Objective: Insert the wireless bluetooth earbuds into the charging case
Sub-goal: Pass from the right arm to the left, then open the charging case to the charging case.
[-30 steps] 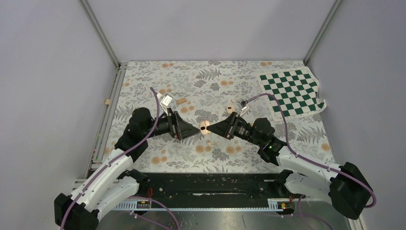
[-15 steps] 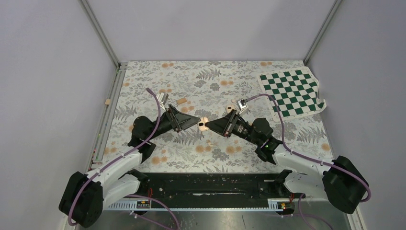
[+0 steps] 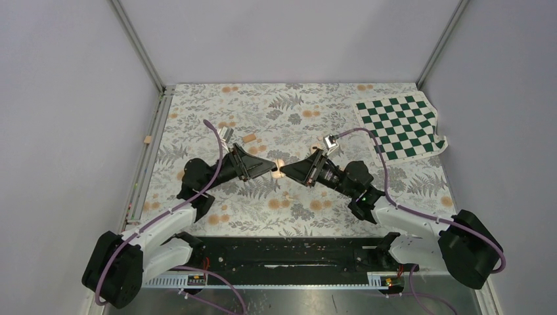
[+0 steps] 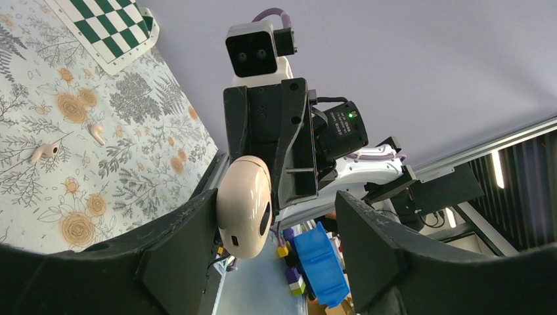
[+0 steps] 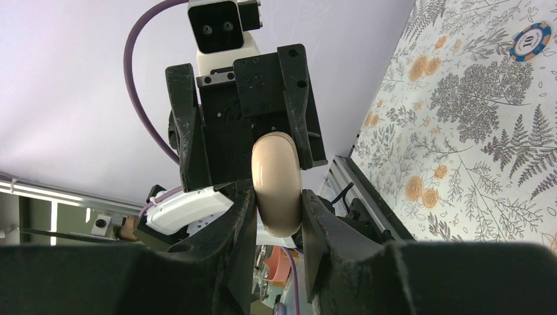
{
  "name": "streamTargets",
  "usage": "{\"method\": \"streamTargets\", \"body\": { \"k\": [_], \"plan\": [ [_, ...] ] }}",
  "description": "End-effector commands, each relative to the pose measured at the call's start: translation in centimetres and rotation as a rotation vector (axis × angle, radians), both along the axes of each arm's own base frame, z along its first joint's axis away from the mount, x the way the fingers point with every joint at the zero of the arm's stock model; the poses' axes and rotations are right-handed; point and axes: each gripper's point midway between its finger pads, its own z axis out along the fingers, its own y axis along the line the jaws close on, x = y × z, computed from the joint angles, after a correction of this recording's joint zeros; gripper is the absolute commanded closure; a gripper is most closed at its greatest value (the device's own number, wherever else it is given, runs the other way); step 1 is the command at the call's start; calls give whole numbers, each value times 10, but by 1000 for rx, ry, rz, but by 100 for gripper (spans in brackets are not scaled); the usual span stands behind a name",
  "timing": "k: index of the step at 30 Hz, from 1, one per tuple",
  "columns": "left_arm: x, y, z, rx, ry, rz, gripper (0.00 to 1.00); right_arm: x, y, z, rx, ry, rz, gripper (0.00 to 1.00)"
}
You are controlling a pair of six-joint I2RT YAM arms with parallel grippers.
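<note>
The charging case (image 3: 278,172), a rounded peach-beige shell, hangs above the floral cloth between both grippers. My right gripper (image 5: 277,197) is shut on the charging case (image 5: 277,184), one finger on each flat side. My left gripper (image 4: 276,203) faces it, and its jaws straddle the charging case (image 4: 244,205). One left finger touches the shell and the other stands well clear, so the left gripper is open. Two tiny earbuds (image 4: 44,152) (image 4: 97,134) lie on the cloth just on the near side of the gripper tips. In the top view the grippers (image 3: 272,169) (image 3: 284,172) meet tip to tip.
A green-and-white checkered mat (image 3: 401,125) lies at the back right. A flat tan oblong piece (image 3: 249,138) sits behind the left gripper. A small block (image 3: 147,139) rests by the left rail, and a blue poker chip (image 5: 532,42) lies on the cloth.
Both grippers have shifted slightly toward the back of the table with the case. My left gripper has moved onto the case and its jaws have narrowed around it. The right grip is unchanged.
</note>
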Motion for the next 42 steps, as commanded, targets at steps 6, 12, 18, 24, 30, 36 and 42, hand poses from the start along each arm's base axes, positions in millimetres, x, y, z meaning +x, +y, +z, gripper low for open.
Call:
{"method": "streamTargets", "body": {
  "k": [6, 12, 18, 24, 30, 36, 42],
  "plan": [
    [-10, -5, 20, -27, -94, -52, 55, 1, 2, 27, 62, -54, -1, 100],
    [-10, -6, 22, -28, -96, -59, 94, 0, 1, 23, 50, -50, -3, 100],
    [-14, -6, 28, -38, -122, -80, 100, 1, -7, 10, 5, -30, -41, 78],
    [-19, -6, 35, -51, -142, -104, 100, 13, -29, -22, -93, 38, -168, 59],
    [-21, -7, 37, -57, -149, -120, 100, 17, -39, -34, -134, 65, -211, 46],
    [-19, -7, 33, -39, -146, -118, 100, 15, -40, -28, -180, 22, -202, 22],
    [-12, -3, 22, 41, -138, -84, 100, 17, -67, -39, -369, -36, -289, 20]
  ]
}}
